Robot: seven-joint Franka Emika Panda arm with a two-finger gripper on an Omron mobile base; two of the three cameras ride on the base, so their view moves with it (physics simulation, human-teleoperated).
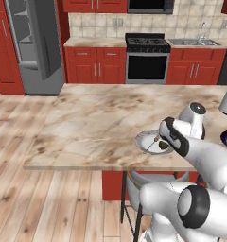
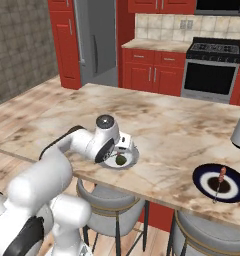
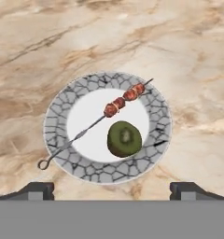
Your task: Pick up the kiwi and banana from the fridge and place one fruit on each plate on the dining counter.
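On pale plate (image 3: 58,140): kiwi (image 3: 124,138) beside skewer (image 3: 97,120) | gripper (image 3: 112,189) jaws apart, fingertips cropped

1. The floor (image 1: 63,208) is light wood planks.
2. Red cupboards (image 1: 94,66) stand along the back wall, under a beige tiled wall (image 1: 96,21).
3. A black stove (image 1: 147,59) stands between them; a sink (image 1: 193,42) is to its right.
4. Grey stools (image 2: 109,212) stand on the near side.

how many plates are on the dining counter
2. The pale plate sits near the counter's front edge under the gripper, holding the kiwi and a skewer. The dark plate lies further right, also with a skewer.
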